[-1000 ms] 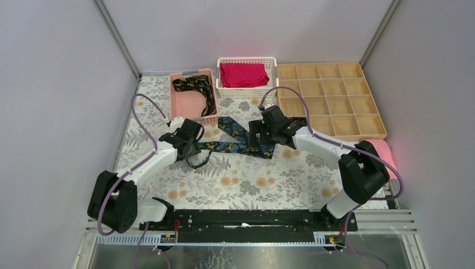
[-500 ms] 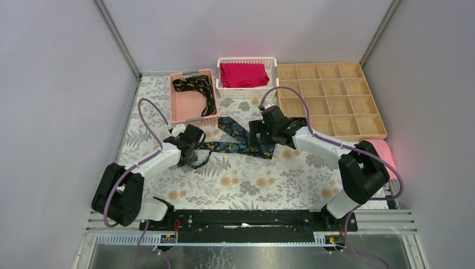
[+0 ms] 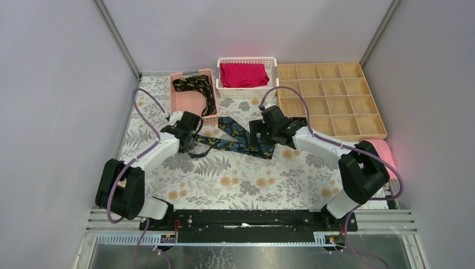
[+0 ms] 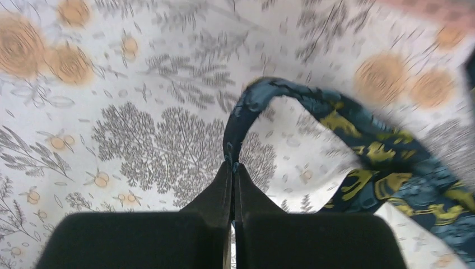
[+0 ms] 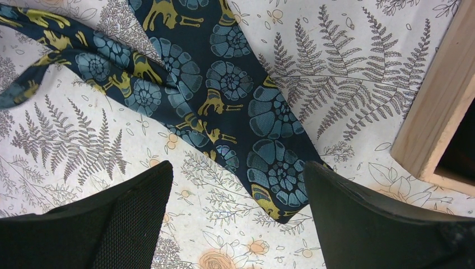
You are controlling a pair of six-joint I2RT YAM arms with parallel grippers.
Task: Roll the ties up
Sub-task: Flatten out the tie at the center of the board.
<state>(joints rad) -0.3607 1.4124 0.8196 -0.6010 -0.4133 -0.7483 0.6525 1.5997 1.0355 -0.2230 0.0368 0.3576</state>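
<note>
Worktop (image 3: 246, 179): fern-print cloth, with the blue-teal tie (image 3: 232, 137) stretched left to right across the middle.
Left claw (image 4: 232, 168): clamped tight on its narrow end.
Right claw (image 5: 236, 171): spread wide, empty, poised over the broad end.
Roll: likely starts from the left.

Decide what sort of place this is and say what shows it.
Likely a robot test cell, not a home: plain grey walls box in a table, two robot arms are bolted at its edge, and a tie is spread on it.
</note>
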